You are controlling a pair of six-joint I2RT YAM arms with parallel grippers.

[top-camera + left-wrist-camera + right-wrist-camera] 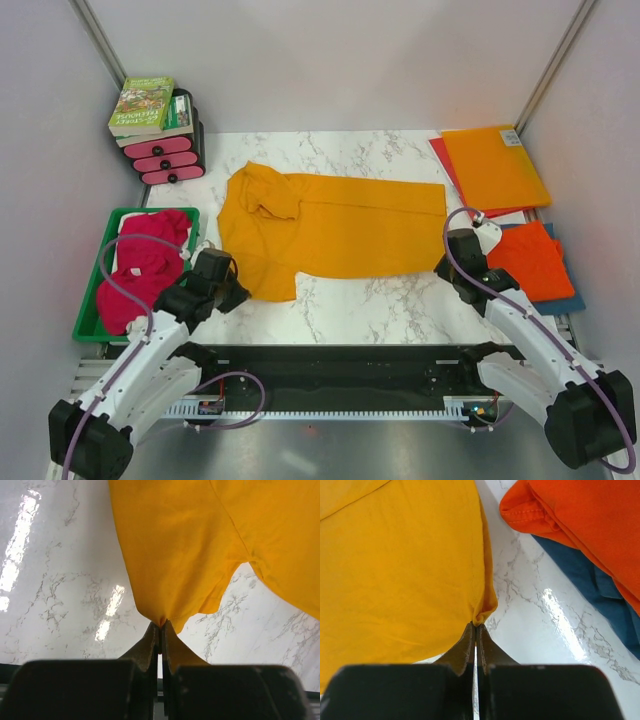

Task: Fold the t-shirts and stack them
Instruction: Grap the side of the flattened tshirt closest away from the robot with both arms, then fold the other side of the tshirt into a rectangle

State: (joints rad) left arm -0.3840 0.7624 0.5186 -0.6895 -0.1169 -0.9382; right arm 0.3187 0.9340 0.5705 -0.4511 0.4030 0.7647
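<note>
In both jaws sit pinched corners of the golden-orange t-shirt (340, 225).

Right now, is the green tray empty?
No, a magenta-pink t-shirt lies crumpled in the green tray.

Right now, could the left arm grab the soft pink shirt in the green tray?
Probably not yet. The magenta-pink cloth t-shirt lies close beside the left gripper, but that gripper is shut on the golden-orange cloth t-shirt and must let go first.
</note>
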